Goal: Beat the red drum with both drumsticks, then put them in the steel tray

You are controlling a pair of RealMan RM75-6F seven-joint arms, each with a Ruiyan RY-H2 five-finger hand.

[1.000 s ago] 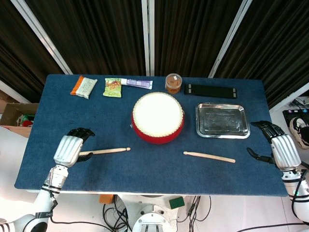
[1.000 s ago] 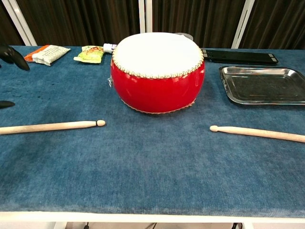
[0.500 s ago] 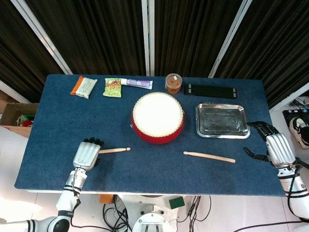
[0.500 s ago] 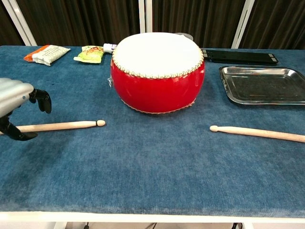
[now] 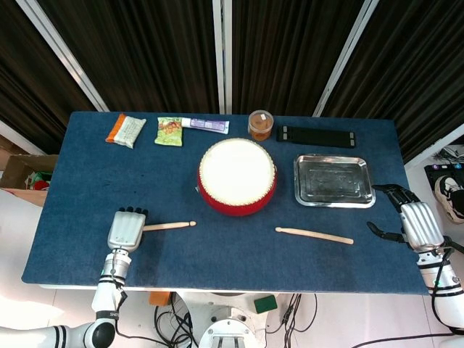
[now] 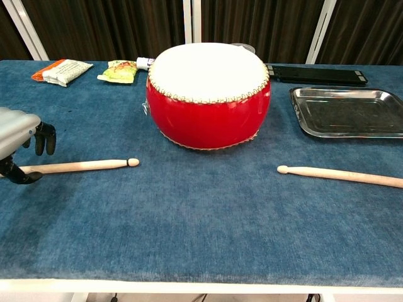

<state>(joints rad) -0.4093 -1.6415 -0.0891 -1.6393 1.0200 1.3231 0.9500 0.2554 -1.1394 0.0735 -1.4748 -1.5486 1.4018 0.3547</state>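
Head view: left hand [image 5: 127, 228] over butt of left stick [image 5: 168, 226], near front-left desk [image 5: 87, 188] corner; grip unclear. Right hand [image 5: 413, 221] open at right edge, right stick [image 5: 314, 235] loose. Chest view: drum [image 6: 208, 94] center, tray [image 6: 346, 112] right, left hand's fingers curled above the stick, not touching.
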